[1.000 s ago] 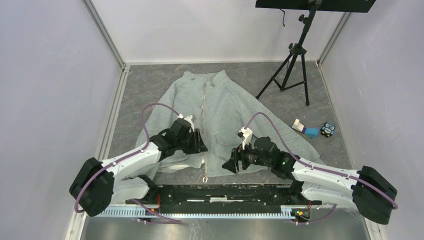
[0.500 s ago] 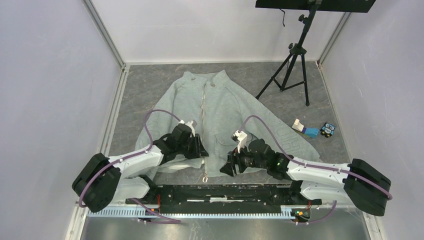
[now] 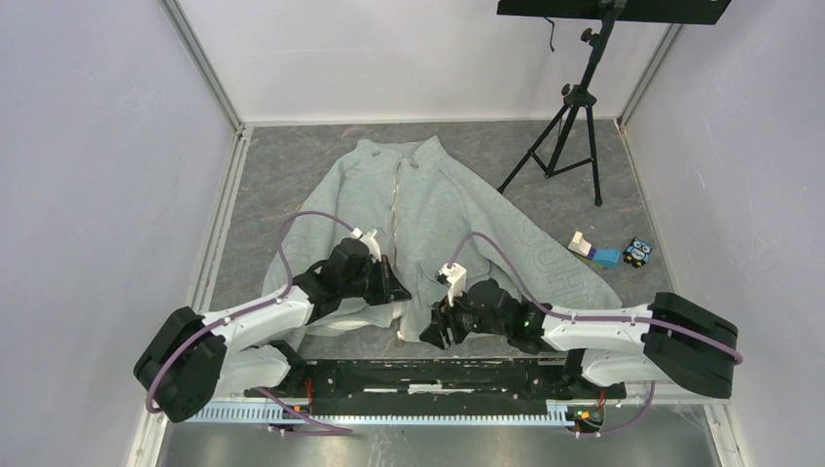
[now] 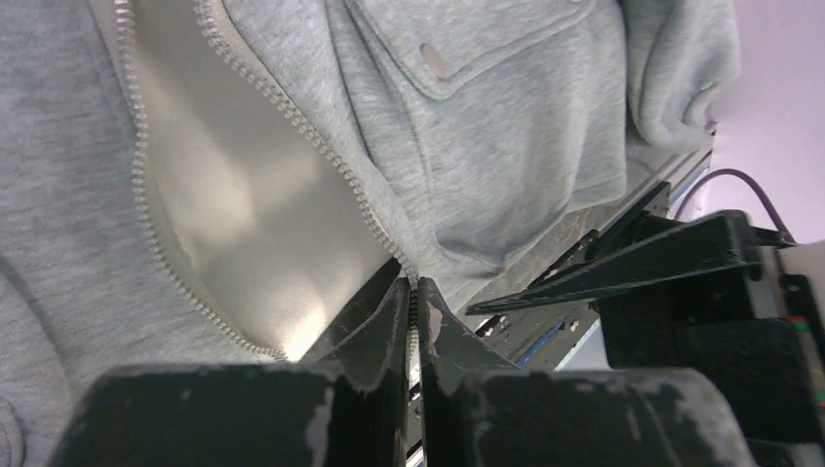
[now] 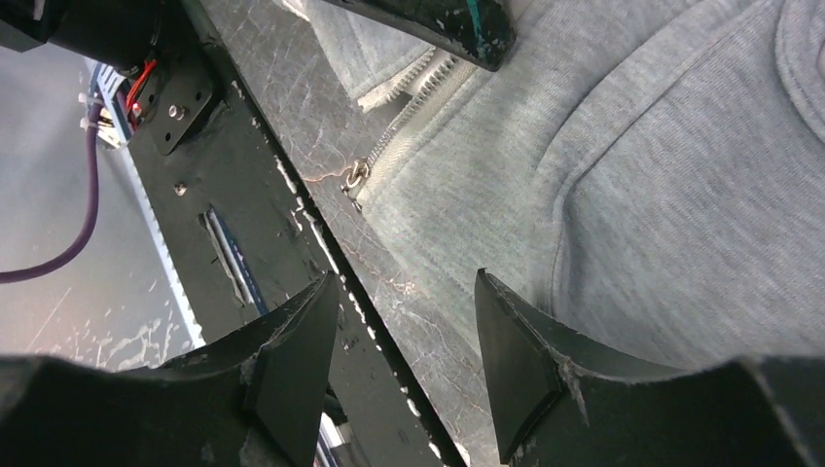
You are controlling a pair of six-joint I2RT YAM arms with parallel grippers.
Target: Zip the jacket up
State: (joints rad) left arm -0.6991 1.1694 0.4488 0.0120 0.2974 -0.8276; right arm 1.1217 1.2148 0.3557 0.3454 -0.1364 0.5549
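Note:
The light grey jacket (image 3: 438, 204) lies flat on the table with its collar far and its hem near, and its pale centre zipper is open in the lower part. My left gripper (image 3: 397, 292) (image 4: 413, 304) is shut on the zipper tape of one front edge of the jacket (image 4: 506, 146), just above the hem. The ring pull (image 5: 358, 177) (image 3: 400, 336) lies at the zipper's bottom end. To its right, my right gripper (image 3: 434, 331) (image 5: 407, 282) stands open and empty over the hem of the jacket (image 5: 632, 146) and the table edge.
A black tripod (image 3: 574, 117) stands at the back right. Small blue and white items (image 3: 595, 251) (image 3: 637, 253) lie beside the jacket's right sleeve. A black rail (image 3: 438, 375) runs along the near table edge. Walls close in on both sides.
My left gripper has closed onto the zipper edge. The right arm has slid left toward the zipper's bottom end, its jaws a little narrower.

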